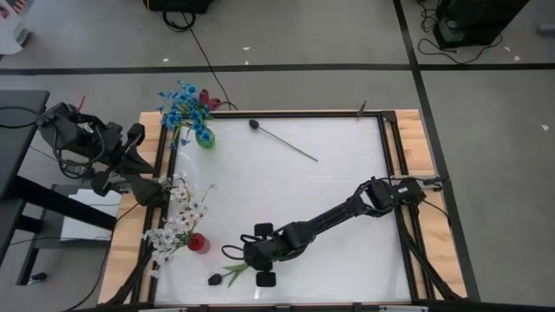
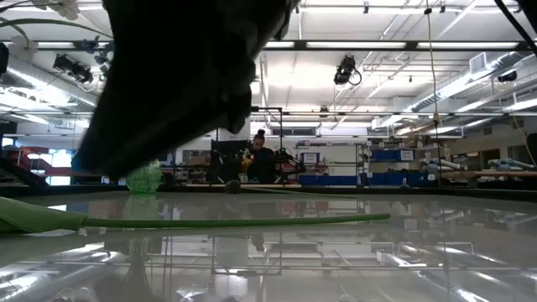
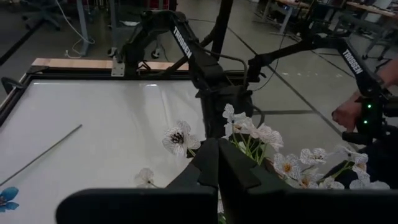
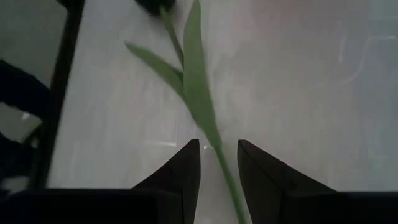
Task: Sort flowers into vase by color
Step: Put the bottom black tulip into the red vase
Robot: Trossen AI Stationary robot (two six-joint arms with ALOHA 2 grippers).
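Observation:
A dark-headed flower [image 1: 215,279] lies flat on the table near its near edge, its green stem and leaves [image 4: 198,93] pointing away from the head; the low view shows the stem [image 2: 235,221] on the tabletop. My right gripper [image 4: 218,163] is open and low over it, one finger on each side of the stem, without visible touch. White flowers [image 1: 178,217] stand in a red vase [image 1: 198,243]. Blue flowers [image 1: 182,104] stand in a green vase [image 1: 205,137]. My left gripper [image 3: 217,165] is shut beside the white flowers [image 3: 261,134]. My left gripper is shut beside and above the white flowers' heads and stems [image 3: 249,148]; whether it touches any of them I cannot tell, since its own fingers hide that spot.
A second dark-headed flower [image 1: 254,124] lies on the table's far part, its thin stem [image 1: 295,149] running toward the right. A dark frame [image 1: 386,139] borders the white table. A person [image 2: 260,155] sits in the room beyond. White tabletop lies bare in the middle.

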